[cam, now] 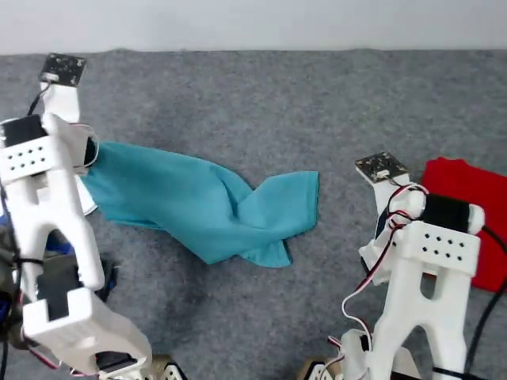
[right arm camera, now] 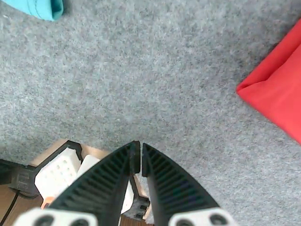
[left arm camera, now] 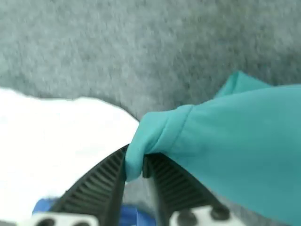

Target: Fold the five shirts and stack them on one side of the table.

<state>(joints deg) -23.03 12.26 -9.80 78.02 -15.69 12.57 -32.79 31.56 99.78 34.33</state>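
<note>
A teal shirt (cam: 198,202) lies crumpled and stretched across the grey table, from the left arm toward the middle. My left gripper (left arm camera: 135,162) is shut on a bunched edge of the teal shirt (left arm camera: 225,136), lifted over a white cloth (left arm camera: 56,136). In the high view the left gripper (cam: 85,154) sits at the shirt's left end. A folded red shirt (cam: 467,206) lies at the right edge, also the red shirt (right arm camera: 277,94) in the right wrist view. My right gripper (right arm camera: 141,150) hangs shut and empty near the table's front edge, left of the red shirt.
The grey felt table (cam: 261,103) stretches bare behind the shirts. A white cloth (cam: 87,207) and something blue (cam: 59,241) lie under the left arm. The right arm's base (right arm camera: 61,172) sits at the table's front edge.
</note>
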